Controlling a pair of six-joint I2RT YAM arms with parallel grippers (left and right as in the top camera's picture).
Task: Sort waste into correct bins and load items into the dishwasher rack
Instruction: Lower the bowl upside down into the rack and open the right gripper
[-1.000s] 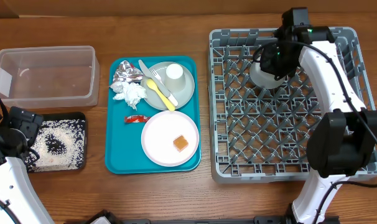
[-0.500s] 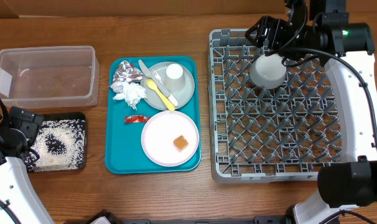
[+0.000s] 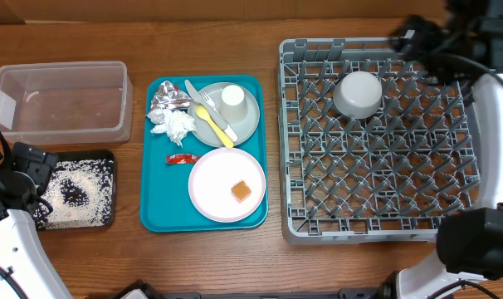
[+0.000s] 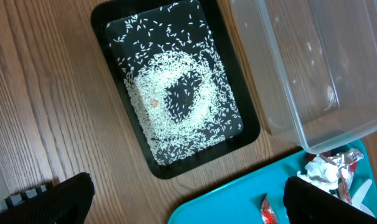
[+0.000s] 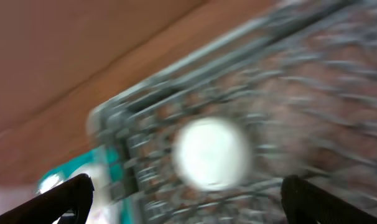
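A small white bowl (image 3: pixel 358 93) sits upside down in the grey dishwasher rack (image 3: pixel 286 141), and shows blurred below my open right gripper (image 5: pixel 185 193). That gripper (image 3: pixel 413 35) hangs over the rack's far right rim with nothing in it. The teal tray (image 3: pixel 162 199) holds a foil ball (image 3: pixel 170 101), a napkin (image 3: pixel 175 124), a red packet (image 3: pixel 183 158), a white plate (image 3: pixel 210 187) with an orange cube (image 3: pixel 241 190), and a grey-green plate (image 3: pixel 247 120) with a cup (image 3: pixel 232 96) and a yellow spoon (image 3: pixel 212 123). My left gripper (image 4: pixel 188 190) is open and empty beside the black tray (image 4: pixel 117 87) of rice (image 4: pixel 176 106).
The clear tub (image 3: pixel 59 100) stands at the back left, behind the black tray (image 3: pixel 109 158). Pale cutlery (image 3: pixel 193 91) lies on the grey-green plate. The teal tray's corner (image 4: pixel 238 199) reaches into my left wrist view, next to the tub (image 4: pixel 300 62).
My right gripper opened, let go of the bowl and pulled up and to the right. The bowl stays upside down in the rack. The left arm has not moved.
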